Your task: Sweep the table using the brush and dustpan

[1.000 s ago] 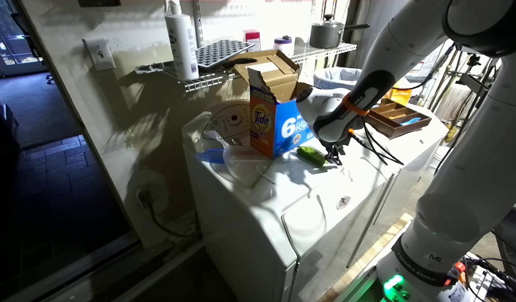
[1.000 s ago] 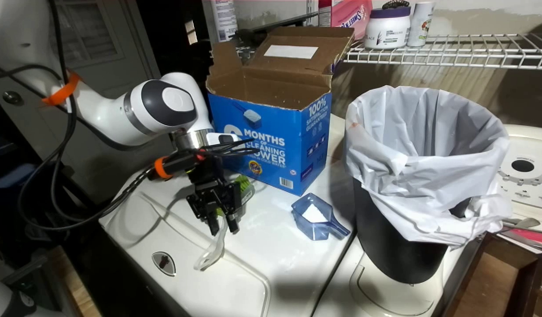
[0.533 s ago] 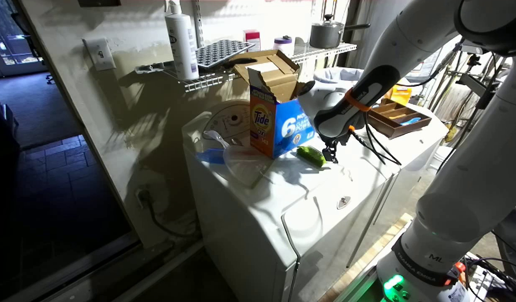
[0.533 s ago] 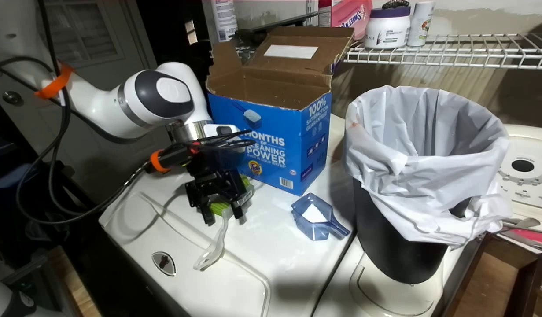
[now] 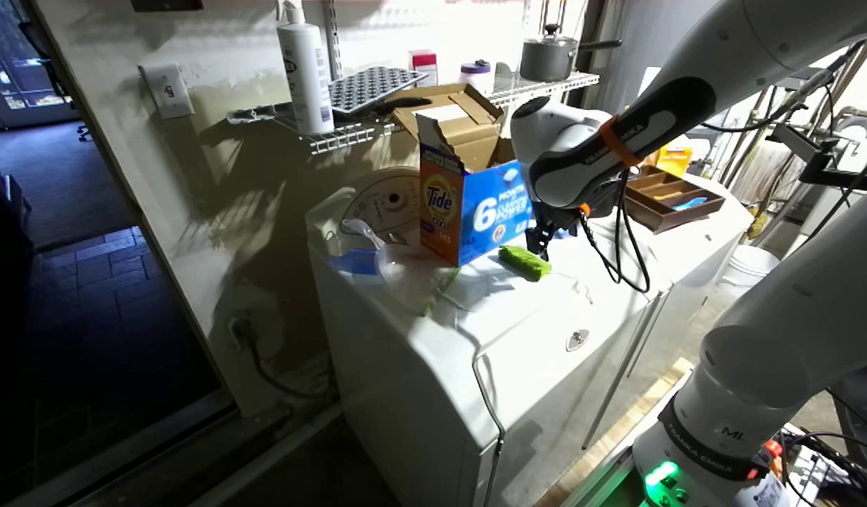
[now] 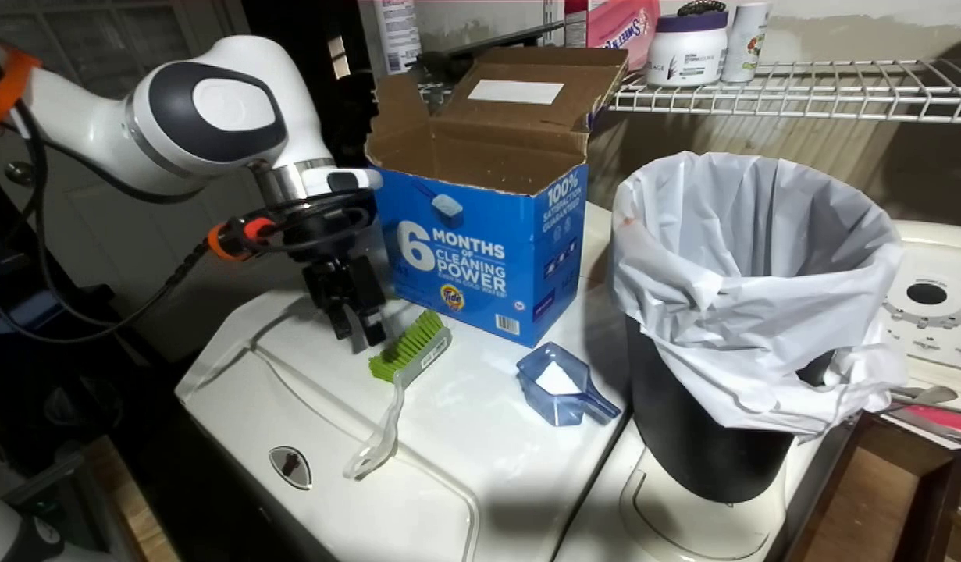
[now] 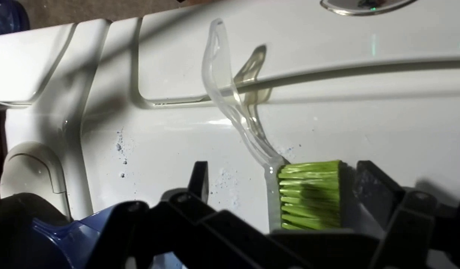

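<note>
The brush [image 6: 408, 347], with green bristles and a clear handle, lies on its side on the white table [image 6: 519, 468]. My gripper [image 6: 357, 332] is raised off the table beside the bristle end, apart from the brush. In the wrist view the gripper [image 7: 284, 179] stands wide open, and the green bristles [image 7: 310, 194] show in the gap beneath with nothing gripped. The clear dustpan [image 5: 408, 278] rests at the table's end, beside the cardboard box. Specks of white and blue powder [image 7: 228, 183] are scattered near the brush.
An open Tide cardboard box [image 6: 480, 250] stands behind the brush. A blue scoop [image 6: 554, 386] holding white powder lies in front of it. Farther along are a lined trash bin [image 6: 714, 437] and a brown wooden tray [image 5: 669, 197]. A wire shelf [image 6: 808, 97] hangs above.
The gripper has opened wider and risen off the brush, drawing back past the bristle end. The brush has stayed where it lay.
</note>
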`<act>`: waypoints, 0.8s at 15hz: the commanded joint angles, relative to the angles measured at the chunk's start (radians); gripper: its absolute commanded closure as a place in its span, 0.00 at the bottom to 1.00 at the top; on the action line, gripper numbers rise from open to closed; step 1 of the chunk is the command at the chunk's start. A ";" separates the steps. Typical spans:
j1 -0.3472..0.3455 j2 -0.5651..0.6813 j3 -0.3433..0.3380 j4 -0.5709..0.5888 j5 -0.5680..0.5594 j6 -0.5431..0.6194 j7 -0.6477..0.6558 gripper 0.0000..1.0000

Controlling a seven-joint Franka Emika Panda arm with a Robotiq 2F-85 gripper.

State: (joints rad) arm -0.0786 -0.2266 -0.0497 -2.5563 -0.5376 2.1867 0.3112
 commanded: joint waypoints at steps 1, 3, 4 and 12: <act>0.008 -0.104 0.064 -0.056 0.051 0.015 0.149 0.00; 0.017 -0.129 0.098 -0.061 0.085 0.026 0.200 0.00; 0.022 -0.141 0.114 -0.066 0.105 0.035 0.224 0.00; 0.058 -0.171 0.217 -0.056 0.191 0.076 0.346 0.00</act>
State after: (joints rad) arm -0.0293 -0.3683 0.1431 -2.5938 -0.3851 2.2346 0.6151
